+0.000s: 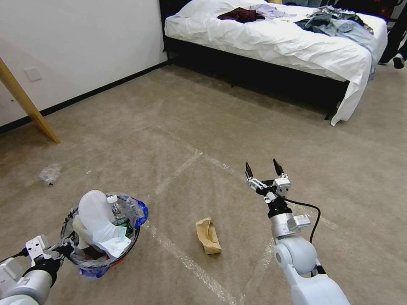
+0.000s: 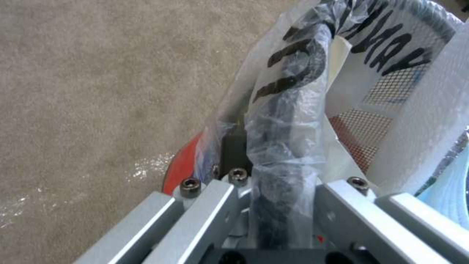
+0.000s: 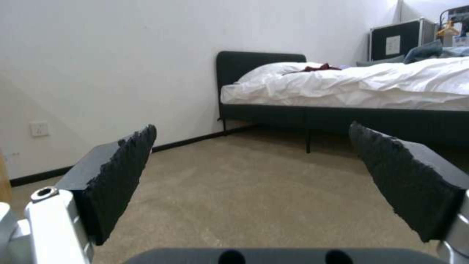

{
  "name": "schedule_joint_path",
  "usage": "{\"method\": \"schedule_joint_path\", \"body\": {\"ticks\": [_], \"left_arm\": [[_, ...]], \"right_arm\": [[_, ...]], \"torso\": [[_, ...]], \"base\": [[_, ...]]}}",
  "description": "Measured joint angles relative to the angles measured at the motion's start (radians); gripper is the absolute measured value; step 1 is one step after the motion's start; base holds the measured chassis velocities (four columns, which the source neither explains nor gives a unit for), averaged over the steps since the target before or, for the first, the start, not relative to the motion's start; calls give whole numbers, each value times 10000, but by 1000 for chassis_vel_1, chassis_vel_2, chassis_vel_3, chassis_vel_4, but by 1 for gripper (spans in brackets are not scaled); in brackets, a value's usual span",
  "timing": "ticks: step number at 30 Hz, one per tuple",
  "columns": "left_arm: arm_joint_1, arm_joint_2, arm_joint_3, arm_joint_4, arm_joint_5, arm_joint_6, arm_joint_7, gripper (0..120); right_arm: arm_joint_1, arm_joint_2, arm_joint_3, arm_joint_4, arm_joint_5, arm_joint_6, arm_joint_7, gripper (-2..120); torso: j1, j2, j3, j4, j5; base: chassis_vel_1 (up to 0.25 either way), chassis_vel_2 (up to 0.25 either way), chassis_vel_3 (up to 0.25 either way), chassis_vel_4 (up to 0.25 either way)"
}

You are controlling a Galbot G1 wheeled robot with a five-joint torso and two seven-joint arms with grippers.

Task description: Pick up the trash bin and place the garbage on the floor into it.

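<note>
Down low at the head view's near left: bin (image 1: 103, 248), red, lined with a clear blue-edged bag, held off the carpet by the left gripper (image 1: 63, 250), clamped on the near rim. Seen close from the left wrist: fingers (image 2: 234, 154) pinching the bag-wrapped rim (image 2: 288, 121), red wall (image 2: 181, 168) showing below. Stuffed already with white soles (image 1: 91, 207), a small bottle (image 1: 113, 203), crumpled pale paper (image 1: 111, 243).

Just right of the bin, flat on the carpet: brown cardboard scrap (image 1: 208, 235), apart from both grippers. Farther left, near the wall: clear plastic scrap (image 1: 50, 173), lying alone.

Right of the cardboard and a little beyond it: right gripper (image 1: 263, 168), raised above the floor, pointing away toward the bed, spread wide and holding nothing. From the right wrist, dark ridged pads (image 3: 124, 172) well apart, bare carpet between.

Underfoot: beige short-pile carpet (image 1: 212, 127), crossed by shiny strips of clear tape (image 1: 190, 264). Left side: white wall (image 1: 76, 42) with black skirting, a socket (image 1: 32, 73), and a slanted wooden beam (image 1: 27, 103). Far end: black-framed bed (image 1: 271, 42) under rumpled white sheets, with dark and denim clothes (image 1: 330, 21) strewn on top.
</note>
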Motion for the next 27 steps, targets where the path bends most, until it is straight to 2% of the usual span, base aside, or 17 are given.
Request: {"method": "schedule_joint_path", "body": {"ticks": [9, 16, 17, 18, 19, 20, 21, 22, 23, 24, 26, 27], "left_arm": [[-81, 16, 3, 139, 7, -27, 0, 1], [-46, 22, 2, 107, 14, -27, 0, 1], [-34, 6, 6, 74, 19, -27, -1, 1], [-34, 6, 6, 74, 19, -27, -1, 1], [-22, -3, 11, 45, 36, -27, -3, 1], [-19, -5, 10, 40, 41, -27, -7, 1], [-7, -13, 9, 12, 44, -23, -14, 1], [-7, -13, 9, 12, 44, -23, -14, 1], [14, -18, 6, -6, 47, -23, -15, 1], [14, -18, 6, -6, 47, -23, -15, 1], [25, -46, 8, -15, 72, -23, -16, 1], [25, -46, 8, -15, 72, -23, -16, 1]], "right_arm": [[66, -66, -48, -15, -95, -128, 29, 100], [207, -328, -360, 278, 95, -1094, 438, 100], [312, -526, -710, 440, 665, -1850, 848, 100], [312, -526, -710, 440, 665, -1850, 848, 100], [468, -781, -1081, 652, 1347, -2902, 1446, 100], [561, -915, -1246, 768, 1694, -3473, 1770, 100], [834, -1344, -1612, 1099, 2643, -5075, 2633, 100], [834, -1344, -1612, 1099, 2643, -5075, 2633, 100], [1049, -1644, -1823, 1275, 3347, -6157, 3247, 100], [1049, -1644, -1823, 1275, 3347, -6157, 3247, 100], [1492, -1942, -2232, 1392, 5054, -7935, 4427, 100], [1492, -1942, -2232, 1392, 5054, -7935, 4427, 100]], "torso": [[0, -1, 0, 0, 0], [0, 0, 0, 0, -1], [0, 0, 0, 0, 0], [0, 0, 0, 0, 0], [-1, 0, 0, 0, 2], [0, 0, 0, 0, 2], [0, 0, 0, 1, 0], [0, 0, 0, 1, 0], [0, 0, 0, 1, 0], [0, 0, 0, 1, 0], [0, 0, 1, 0, 0], [0, 0, 1, 0, 0]], "base": [[0, 0, 0, 0], [0, 0, 0, 0], [0, 0, 0, 0], [0, 0, 0, 0], [0, 0, 0, 0], [0, 0, 0, 0], [0, 0, 0, 0], [0, 0, 0, 0], [0, 0, 0, 0], [0, 0, 0, 0], [0, 0, 0, 0], [0, 0, 0, 0]]}}
